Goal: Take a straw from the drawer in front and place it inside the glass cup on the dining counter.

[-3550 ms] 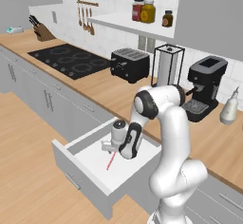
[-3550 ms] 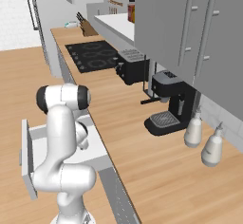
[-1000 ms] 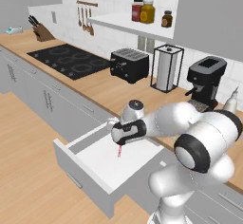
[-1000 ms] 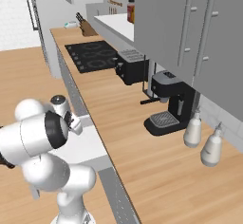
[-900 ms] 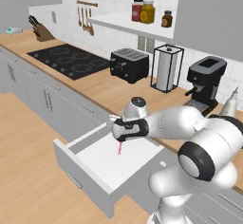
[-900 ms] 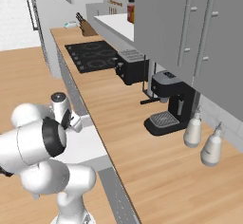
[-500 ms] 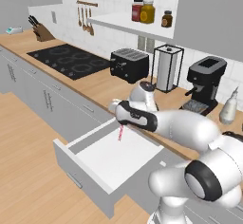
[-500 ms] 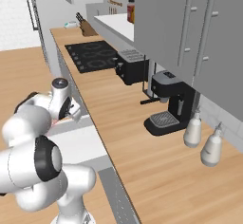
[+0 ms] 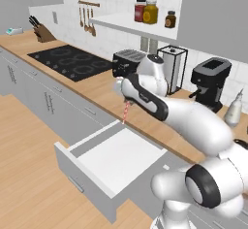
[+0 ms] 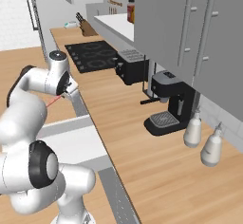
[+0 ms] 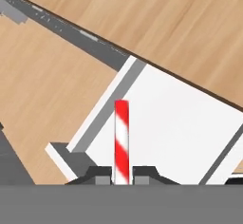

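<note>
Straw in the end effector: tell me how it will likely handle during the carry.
The straw probably stays stiff: it juts straight from the end effector. Thin and pinched at one end, it may pivot or slip on quick swings. It looks very light, hanging clear above the open drawer.

A warm, matt wood grain is shown on the long light-wood kitchen worktop [image 9: 104,89], and the same on the plank floor [image 9: 24,165]. The pulled-out light-grey drawer [image 9: 116,160] is lined in smooth, flat white. The thin red-and-white striped straw [image 11: 122,140] looks smooth and softly glossy. A dark glassy sheen is seen on the black hob [image 9: 65,60]. The boxy black toaster [image 9: 127,63] appears satin-finished.
</note>
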